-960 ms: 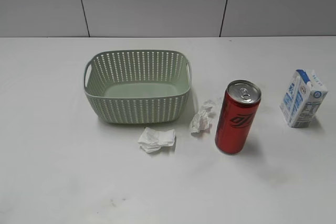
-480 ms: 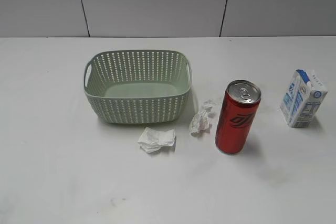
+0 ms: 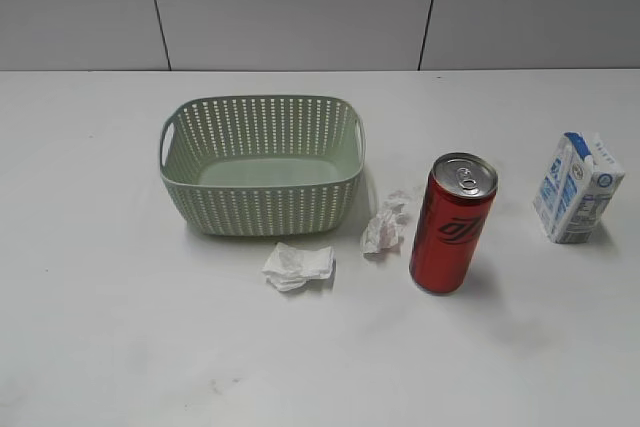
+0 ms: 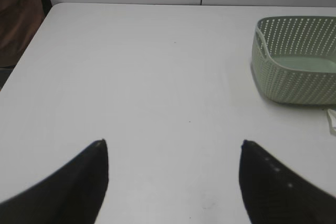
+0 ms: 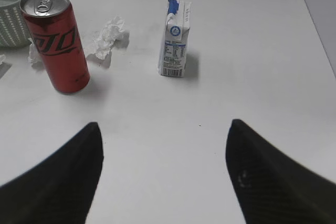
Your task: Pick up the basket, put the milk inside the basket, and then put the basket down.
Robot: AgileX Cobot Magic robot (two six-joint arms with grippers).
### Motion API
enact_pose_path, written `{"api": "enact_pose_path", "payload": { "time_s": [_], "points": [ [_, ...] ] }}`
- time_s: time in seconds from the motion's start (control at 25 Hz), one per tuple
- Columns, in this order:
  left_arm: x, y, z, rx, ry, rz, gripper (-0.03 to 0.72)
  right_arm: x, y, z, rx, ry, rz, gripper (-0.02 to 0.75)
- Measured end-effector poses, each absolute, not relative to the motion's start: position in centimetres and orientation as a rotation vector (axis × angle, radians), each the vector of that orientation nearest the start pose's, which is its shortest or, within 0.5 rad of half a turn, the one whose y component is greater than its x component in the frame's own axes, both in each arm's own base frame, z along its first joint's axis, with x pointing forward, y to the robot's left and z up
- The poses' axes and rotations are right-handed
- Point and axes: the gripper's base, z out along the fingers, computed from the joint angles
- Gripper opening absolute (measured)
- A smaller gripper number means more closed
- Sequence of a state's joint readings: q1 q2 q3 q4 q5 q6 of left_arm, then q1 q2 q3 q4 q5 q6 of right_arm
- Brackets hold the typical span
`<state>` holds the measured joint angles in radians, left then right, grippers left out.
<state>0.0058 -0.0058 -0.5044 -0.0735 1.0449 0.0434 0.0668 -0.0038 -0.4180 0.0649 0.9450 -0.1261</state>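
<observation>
Basket [image 3: 262, 165] first: it sits empty on the white bench [image 3: 120, 327], left of centre in the exterior view, while the milk [image 3: 578, 188] stands upright far to the right, well apart from it. Neither arm shows in that view. The left tool [image 4: 173, 145] hangs spread wide over bare bench with the basket ahead and to its right; the right tool [image 5: 164, 125] is likewise spread and holds nothing, the milk ahead of it. Likely trouble: the tall red can [image 3: 452, 237] stands between basket and milk, so a low carry across could topple it; the light carton may tip if one finger meets it first; the basket could tilt if lifted by one handle. Count: one basket, one milk, one can, two crumpled tissues [image 3: 298, 265] and [image 3: 386, 223].
</observation>
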Motion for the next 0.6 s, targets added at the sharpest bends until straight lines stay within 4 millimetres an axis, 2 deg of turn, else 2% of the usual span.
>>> {"api": "enact_pose_path", "payload": {
  "time_s": [0.44,0.6],
  "points": [
    [-0.6,-0.6,28.0,0.041,2.013,-0.055,0.589,0.8,0.5,26.4,-0.189,1.997,0.039,0.572],
    [-0.3,-0.8,29.0,0.039,1.983,-0.084,0.589,0.8,0.5,26.4,-0.189,1.997,0.039,0.572]
  ]
}}
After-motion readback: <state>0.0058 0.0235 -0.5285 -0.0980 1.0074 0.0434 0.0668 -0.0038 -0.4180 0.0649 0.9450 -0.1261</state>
